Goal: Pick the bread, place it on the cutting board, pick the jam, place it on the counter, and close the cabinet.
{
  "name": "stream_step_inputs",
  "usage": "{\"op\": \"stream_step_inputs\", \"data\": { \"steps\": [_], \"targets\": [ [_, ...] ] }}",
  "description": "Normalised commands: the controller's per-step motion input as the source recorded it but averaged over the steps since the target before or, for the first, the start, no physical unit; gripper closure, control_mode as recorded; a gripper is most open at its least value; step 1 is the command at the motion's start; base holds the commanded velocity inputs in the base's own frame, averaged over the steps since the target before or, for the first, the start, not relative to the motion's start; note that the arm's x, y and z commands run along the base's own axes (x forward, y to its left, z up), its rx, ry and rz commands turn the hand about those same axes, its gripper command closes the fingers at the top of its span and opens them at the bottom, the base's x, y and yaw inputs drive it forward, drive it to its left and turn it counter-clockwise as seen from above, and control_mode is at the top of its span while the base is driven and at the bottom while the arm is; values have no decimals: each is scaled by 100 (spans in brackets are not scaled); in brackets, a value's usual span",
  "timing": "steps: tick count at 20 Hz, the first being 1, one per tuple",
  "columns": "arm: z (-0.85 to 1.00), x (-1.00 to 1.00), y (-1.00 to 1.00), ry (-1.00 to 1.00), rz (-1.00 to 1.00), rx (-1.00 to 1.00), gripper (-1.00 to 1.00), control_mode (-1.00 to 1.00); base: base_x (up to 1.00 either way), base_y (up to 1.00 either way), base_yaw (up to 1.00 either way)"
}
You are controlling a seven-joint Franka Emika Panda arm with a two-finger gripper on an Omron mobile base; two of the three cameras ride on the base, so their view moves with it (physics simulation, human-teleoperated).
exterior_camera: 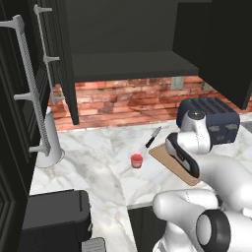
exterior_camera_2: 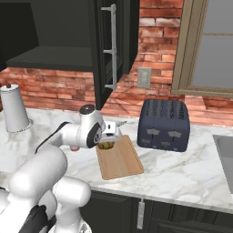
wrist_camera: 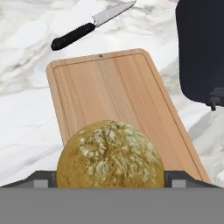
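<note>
My gripper (wrist_camera: 109, 180) is shut on the bread (wrist_camera: 110, 155), a round golden-brown bun that sits between the two finger tips. The bun hangs over the near end of the wooden cutting board (wrist_camera: 109, 92); whether it touches the board I cannot tell. In the right base view the gripper (exterior_camera_2: 109, 142) holds the bread (exterior_camera_2: 107, 145) at the left corner of the cutting board (exterior_camera_2: 123, 161). The red jam (exterior_camera: 136, 160) jar stands on the marble counter (exterior_camera: 93, 167), left of the cutting board (exterior_camera: 170, 165). The black upper cabinet (exterior_camera: 128, 44) stands open, its door (exterior_camera_2: 109, 50) swung out.
A black-handled knife (wrist_camera: 87, 28) lies on the counter just beyond the board. A dark blue toaster (exterior_camera_2: 164, 125) stands to the board's right. A white canister (exterior_camera_2: 14, 109) is at far left, a black appliance (exterior_camera: 54, 216) at the counter's near left, a sink (exterior_camera_2: 225, 150) at right.
</note>
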Motion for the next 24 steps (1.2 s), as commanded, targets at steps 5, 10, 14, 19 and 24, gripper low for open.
{"op": "stream_step_inputs", "data": {
  "steps": [5,10,14,19,24],
  "targets": [
    [-23,19,-10,7,-1,0,100,-100,0,0,0],
    [-27,10,-16,6,0,0,100,-100,0,0,0],
    [-31,10,-13,3,0,0,100,-100,0,0,0],
    [-30,11,-4,0,0,0,100,-100,0,0,0],
    [-21,21,0,0,0,0,100,-100,0,0,0]
  ]
}}
